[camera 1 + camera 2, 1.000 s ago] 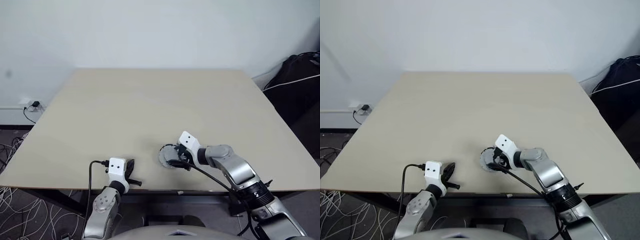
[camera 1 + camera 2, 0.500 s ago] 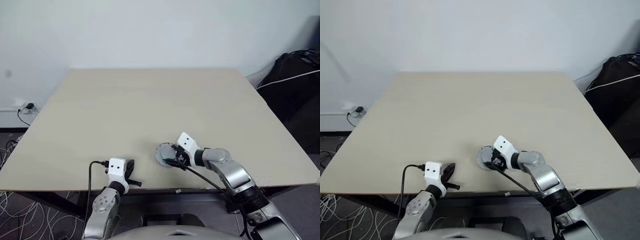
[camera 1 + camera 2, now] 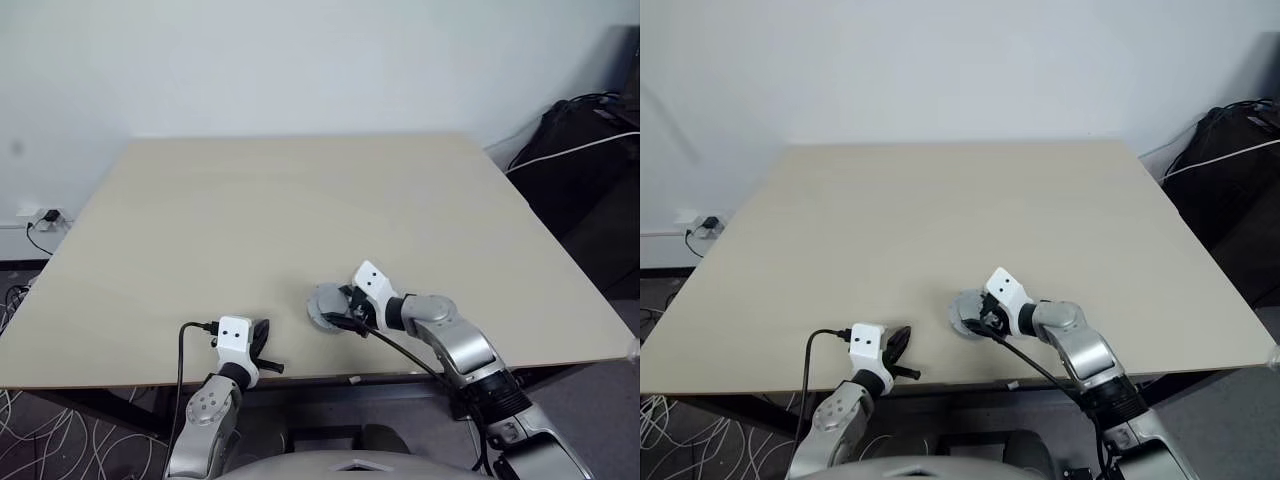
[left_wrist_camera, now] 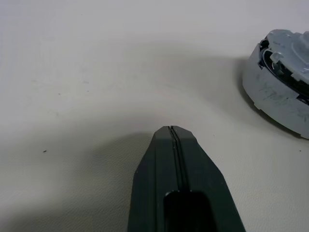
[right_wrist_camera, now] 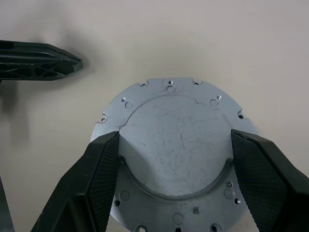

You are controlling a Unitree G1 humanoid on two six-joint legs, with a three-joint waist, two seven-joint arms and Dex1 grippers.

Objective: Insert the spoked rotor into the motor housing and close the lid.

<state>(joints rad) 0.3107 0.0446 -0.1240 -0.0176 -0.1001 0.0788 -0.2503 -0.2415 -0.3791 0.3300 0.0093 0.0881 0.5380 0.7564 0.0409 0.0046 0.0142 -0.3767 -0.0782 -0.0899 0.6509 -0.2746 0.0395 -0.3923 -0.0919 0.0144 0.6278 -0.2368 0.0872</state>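
The lid (image 5: 176,145), a pale silver-grey disc with a raised middle and small holes round its rim, lies flat near the table's front edge (image 3: 322,304). My right gripper (image 5: 175,137) straddles it, one black finger (image 5: 104,169) pressed to each side of the raised middle. The motor housing's grey side wall (image 4: 275,96), under the lid, shows in the left wrist view. My left gripper (image 3: 262,330) rests shut and empty on the table to the lid's left, its tip (image 4: 171,129) a short way from the lid. The spoked rotor is hidden.
The beige table (image 3: 300,200) stretches far ahead of both grippers. A black bag with a white cable (image 3: 585,150) sits beyond the table's right edge. Loose cables (image 3: 30,440) lie on the floor at the left, below a wall socket (image 3: 45,216).
The head views have swung a little. The grippers and the lid keep their places.
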